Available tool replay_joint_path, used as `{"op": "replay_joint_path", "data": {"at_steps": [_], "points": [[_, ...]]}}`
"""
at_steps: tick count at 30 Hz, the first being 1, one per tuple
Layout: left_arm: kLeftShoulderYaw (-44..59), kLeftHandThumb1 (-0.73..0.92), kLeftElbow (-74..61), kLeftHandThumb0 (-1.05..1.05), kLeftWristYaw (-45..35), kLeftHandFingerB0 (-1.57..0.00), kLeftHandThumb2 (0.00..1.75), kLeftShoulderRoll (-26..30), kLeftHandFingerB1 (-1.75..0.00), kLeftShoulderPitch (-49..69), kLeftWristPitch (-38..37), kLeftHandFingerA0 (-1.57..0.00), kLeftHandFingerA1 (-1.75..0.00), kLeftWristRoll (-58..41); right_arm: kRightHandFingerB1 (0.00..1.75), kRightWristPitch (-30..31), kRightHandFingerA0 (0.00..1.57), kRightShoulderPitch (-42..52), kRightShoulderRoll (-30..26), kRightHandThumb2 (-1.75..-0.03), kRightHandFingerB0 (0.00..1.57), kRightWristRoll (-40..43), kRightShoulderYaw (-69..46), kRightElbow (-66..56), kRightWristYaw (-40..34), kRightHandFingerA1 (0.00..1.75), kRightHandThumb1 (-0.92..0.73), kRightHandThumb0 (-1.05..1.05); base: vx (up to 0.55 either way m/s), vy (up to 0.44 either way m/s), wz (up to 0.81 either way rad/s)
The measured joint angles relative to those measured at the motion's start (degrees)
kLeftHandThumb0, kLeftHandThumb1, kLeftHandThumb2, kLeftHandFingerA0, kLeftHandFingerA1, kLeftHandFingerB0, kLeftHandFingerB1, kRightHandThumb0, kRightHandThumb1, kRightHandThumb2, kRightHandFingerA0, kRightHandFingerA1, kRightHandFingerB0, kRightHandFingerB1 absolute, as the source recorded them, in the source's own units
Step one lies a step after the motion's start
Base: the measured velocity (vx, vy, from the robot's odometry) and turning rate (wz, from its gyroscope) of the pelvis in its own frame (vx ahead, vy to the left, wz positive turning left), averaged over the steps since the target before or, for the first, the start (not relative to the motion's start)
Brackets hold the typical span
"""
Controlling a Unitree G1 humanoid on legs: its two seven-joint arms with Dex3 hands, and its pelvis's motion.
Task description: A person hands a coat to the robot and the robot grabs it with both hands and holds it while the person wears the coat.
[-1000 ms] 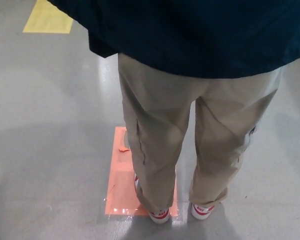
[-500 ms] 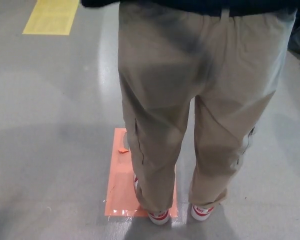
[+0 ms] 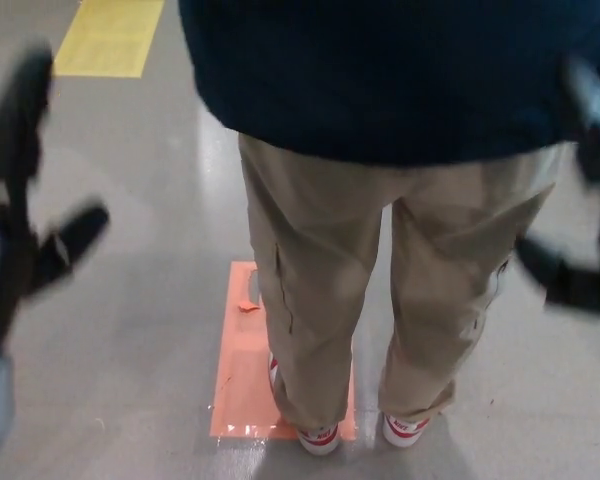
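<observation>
A person stands with their back to me, in beige trousers [image 3: 330, 290] and white-and-red shoes [image 3: 320, 436]. The dark navy coat [image 3: 390, 70] hangs on the person's back, its hem falling just below the waist. My left hand [image 3: 20, 230] shows blurred at the picture's left edge, fingers spread apart and holding nothing. My right hand [image 3: 585, 200] shows blurred at the right edge, fingers likewise apart and clear of the coat. Neither hand touches the coat.
The person's feet rest at the near edge of an orange floor marking [image 3: 242, 360]. A yellow floor marking [image 3: 110, 38] lies at the far left on the grey floor [image 3: 130, 330].
Both hands have come into view at the picture's sides, open. The coat's hem, lifted above the waist half a second ago, has dropped over the person's back again.
</observation>
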Motion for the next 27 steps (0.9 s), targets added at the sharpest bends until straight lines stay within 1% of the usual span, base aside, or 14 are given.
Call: {"op": "replay_joint_path", "data": {"at_steps": [1, 3, 4, 8, 9, 11, 14, 21, 22, 23, 24, 25, 26, 27], "points": [[-0.4, 0.71, 1.1, -0.76, 0.4, -0.06, 1.03, -0.1, -0.38, 0.7, -0.2, -0.07, -0.40, 0.2, 0.26, -0.2, 0.00, 0.8, 0.4, -0.92, 0.08, -0.4, 0.4, 1.1, -0.6, 0.30, -0.59, -0.71, 0.00, 0.000, 0.00], [-2.0, 0.71, 5.2, -0.76, 1.9, -0.06, 1.03, -0.4, -0.38, 1.6, -0.9, -0.07, -0.40, 0.6, 0.26, -0.9, 0.00, 1.9, 1.4, -0.92, 0.08, -1.3, 1.8, 5.3, -2.5, 0.30, -0.59, -0.71, 0.00, 0.000, 0.00], [-2.8, 0.55, 7.1, -0.34, 2.6, 0.00, 1.11, -0.6, -0.47, 1.9, -1.2, 0.00, -0.48, 0.8, 0.23, -1.2, 0.04, 2.1, 1.9, -0.93, 0.06, -1.7, 2.5, 7.4, -3.5, 0.27, -0.61, -0.73, 0.00, 0.000, 0.00], [-6.5, 0.55, 15.9, -0.34, 5.8, 0.00, 1.11, -1.3, -0.46, 1.7, -2.0, 0.00, -0.48, 2.5, 0.19, -2.5, 0.06, 2.1, 2.3, -0.94, 0.06, -3.5, 4.9, 16.0, -7.0, 0.22, -0.63, -0.77, 0.00, 0.000, 0.00], [-7.7, 0.92, 18.6, -0.73, 6.7, -0.17, 0.70, -1.4, -0.27, 1.6, -2.1, -0.20, -0.29, 3.0, 0.20, -2.6, 0.06, 2.0, 2.3, -0.93, 0.07, -3.9, 5.6, 18.1, -8.0, 0.23, -0.63, -0.77, 0.00, 0.000, 0.00], [-9.4, 0.92, 22.3, -0.72, 7.7, -0.18, 0.69, -1.5, -0.27, 0.9, -2.2, -0.20, -0.28, 3.7, 0.20, -2.6, 0.06, 1.8, 2.4, -0.92, 0.07, -4.4, 6.3, 20.5, -8.9, 0.21, -0.63, -0.78, 0.00, 0.000, 0.00], [-13.1, 0.91, 30.3, -0.72, 8.3, -0.24, 0.68, -1.8, -0.29, -1.5, -2.4, -0.28, -0.30, 4.6, 0.28, -2.6, 0.03, 1.1, 2.6, -0.94, 0.02, -4.8, 7.7, 26.0, -9.5, 0.31, -0.60, -0.68, 0.00, 0.000, 0.00], [-17.9, 0.85, 45.4, -0.70, 7.9, -0.25, 0.66, -3.5, -0.29, -9.5, -3.7, -0.39, -0.33, 4.5, 0.30, -1.5, 0.04, -4.4, 3.2, -0.94, 0.03, -5.4, 10.6, 37.0, -10.1, 0.37, -0.60, -0.69, 0.00, 0.000, 0.00], [-18.3, 0.67, 47.0, -0.72, 7.6, -0.12, 0.94, -3.9, -0.39, -10.4, -3.9, -0.34, -0.47, 4.4, 0.37, -1.2, 0.09, -5.3, 3.4, -0.91, 0.00, -5.5, 11.1, 38.2, -10.0, 0.43, -0.56, -0.66, 0.00, 0.000, 0.00], [-18.5, 0.67, 48.5, -0.72, 7.1, -0.12, 0.94, -4.2, -0.39, -11.2, -4.1, -0.34, -0.47, 4.3, 0.37, -0.9, 0.09, -6.0, 3.6, -0.91, 0.00, -5.6, 11.4, 39.4, -10.0, 0.43, -0.56, -0.66, 0.00, 0.000, 0.00], [-18.5, 0.80, 50.5, -0.67, 6.4, -0.17, 0.65, -4.7, -0.27, -12.2, -4.4, -0.47, -0.35, 3.9, 0.34, -0.5, 0.04, -7.1, 3.7, -0.90, 0.01, -5.6, 12.0, 41.2, -9.8, 0.40, -0.58, -0.68, 0.00, 0.000, 0.00], [-18.5, 0.76, 52.5, -0.65, 5.5, -0.14, 0.63, -5.3, -0.26, -13.1, -4.8, -0.46, -0.35, 3.5, 0.47, 0.0, 0.00, -8.0, 3.9, -1.06, 0.00, -5.6, 12.6, 42.8, -9.5, 0.47, -0.53, -0.33, 0.00, 0.000, 0.00], [-18.5, 0.62, 53.9, -0.69, 4.8, -0.09, 0.88, -5.7, -0.38, -13.8, -5.2, -0.38, -0.48, 3.1, 0.46, 0.4, 0.00, -8.7, 3.9, -1.06, 0.00, -5.6, 13.0, 44.0, -9.0, 0.46, -0.54, -0.33, 0.00, 0.000, 0.00], [-18.5, 0.62, 55.5, -0.69, 3.7, -0.09, 0.88, -6.2, -0.38, -14.7, -5.6, -0.38, -0.48, 2.6, 0.46, 0.9, 0.00, -9.7, 4.0, -1.06, 0.00, -5.4, 13.2, 45.2, -8.1, 0.46, -0.54, -0.33, 0.00, 0.000, 0.00]]}}
